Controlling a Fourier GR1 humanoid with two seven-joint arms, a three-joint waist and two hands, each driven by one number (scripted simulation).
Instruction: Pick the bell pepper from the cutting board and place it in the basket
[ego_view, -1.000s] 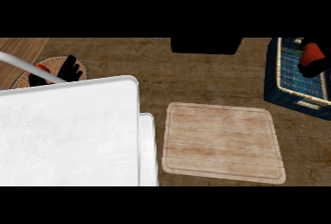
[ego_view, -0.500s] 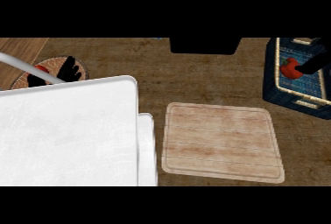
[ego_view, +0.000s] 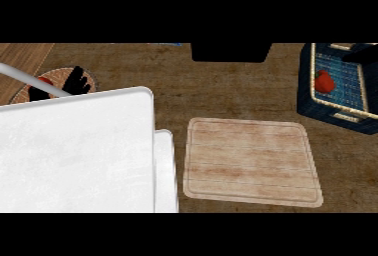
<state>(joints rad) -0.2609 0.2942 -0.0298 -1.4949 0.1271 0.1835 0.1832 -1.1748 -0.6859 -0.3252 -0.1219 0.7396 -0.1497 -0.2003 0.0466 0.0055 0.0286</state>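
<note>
In the head view, the cutting board (ego_view: 252, 162) lies flat near the front edge of the counter (ego_view: 221, 90), a little right of the middle, and nothing rests on it. The bell pepper (ego_view: 323, 81), red, sits inside the basket (ego_view: 336, 114), which stands at the right edge of the counter, toward the back. So the main part of the task looks done: the pepper is off the board and in the basket.

Just above the basket, at the right edge of the view, there is a dark shape (ego_view: 362, 52) which may be the right hand, apart from the pepper. I cannot tell whether its fingers are apart or together.

On the left, a large white block (ego_view: 74, 155) hides much of the counter. Behind it, at the back left corner, the left hand (ego_view: 77, 82) shows with fingers straight and spread, over a round plate (ego_view: 46, 80); it holds nothing.

What is left, in my judgement, is only to take the arm away from the basket.
</note>
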